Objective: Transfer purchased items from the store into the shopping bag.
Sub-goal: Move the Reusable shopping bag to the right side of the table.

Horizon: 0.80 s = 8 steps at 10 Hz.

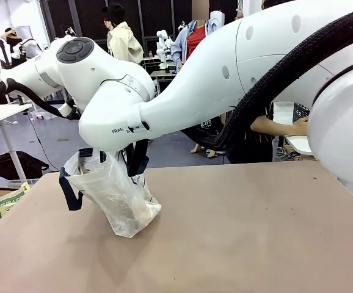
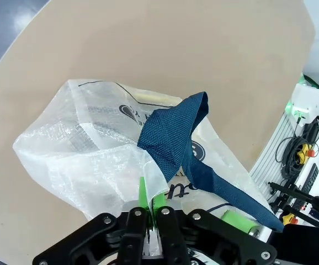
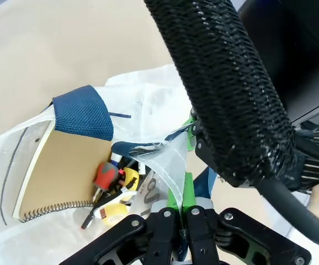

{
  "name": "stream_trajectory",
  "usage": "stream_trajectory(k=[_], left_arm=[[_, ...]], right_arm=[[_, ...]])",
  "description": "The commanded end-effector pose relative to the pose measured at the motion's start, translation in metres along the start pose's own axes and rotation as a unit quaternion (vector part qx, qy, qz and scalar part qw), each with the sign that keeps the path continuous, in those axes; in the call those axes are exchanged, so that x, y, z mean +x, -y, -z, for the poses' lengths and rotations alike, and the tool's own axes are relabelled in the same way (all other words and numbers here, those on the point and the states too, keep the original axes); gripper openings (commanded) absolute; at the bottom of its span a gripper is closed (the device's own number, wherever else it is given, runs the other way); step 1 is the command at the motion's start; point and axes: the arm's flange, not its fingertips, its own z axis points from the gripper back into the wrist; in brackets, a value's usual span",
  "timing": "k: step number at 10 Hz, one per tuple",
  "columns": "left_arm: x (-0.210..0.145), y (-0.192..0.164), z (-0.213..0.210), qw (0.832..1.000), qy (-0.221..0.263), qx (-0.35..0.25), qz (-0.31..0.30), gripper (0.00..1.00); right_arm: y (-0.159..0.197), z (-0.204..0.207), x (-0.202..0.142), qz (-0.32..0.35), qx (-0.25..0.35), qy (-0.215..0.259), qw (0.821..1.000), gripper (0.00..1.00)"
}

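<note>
On the tan table's [image 1: 237,232] left side stands the floppy see-through plastic shopping bag [image 1: 118,192] with navy strap handles, mouth upward. The left gripper [image 2: 150,205] is pinching its rim; the right gripper [image 3: 182,203], jaws pressed together, grips the opposite edge. Inside lie a spiral notebook [image 3: 60,168] and red-handled screwdriver [image 3: 100,186].

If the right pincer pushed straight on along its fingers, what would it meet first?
Probably the shopping bag film it is already shut on. Beyond that, likely the red-handled screwdriver and tape roll lying beside the spiral notebook inside, though depth is unclear.
</note>
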Motion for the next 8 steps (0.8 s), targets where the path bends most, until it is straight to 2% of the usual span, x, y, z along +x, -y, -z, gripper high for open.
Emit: stream_trajectory(k=[1,2,3,7,8], left_arm=[[0.001,-0.014,0.001,1.0,0.022,0.011,-0.004,0.0],[0.0,-0.015,0.001,0.999,0.034,0.01,-0.003,0.0],[0.0,-0.015,0.0,0.999,0.036,0.009,-0.003,0.0],[-0.003,-0.018,0.0,0.999,0.046,0.005,0.003,0.0],[-0.003,-0.018,-0.001,0.999,0.049,0.004,0.005,0.0]], right_arm=[[-0.004,-0.013,0.009,0.013,-0.032,0.008,0.999,0.0],[-0.005,-0.014,0.009,0.013,-0.032,0.008,0.999,0.0],[-0.005,-0.015,0.009,0.012,-0.028,0.003,1.0,0.09],[-0.004,-0.026,0.005,0.014,-0.03,0.006,0.999,0.89],[-0.002,-0.032,0.001,0.016,-0.033,0.007,0.999,1.0]])
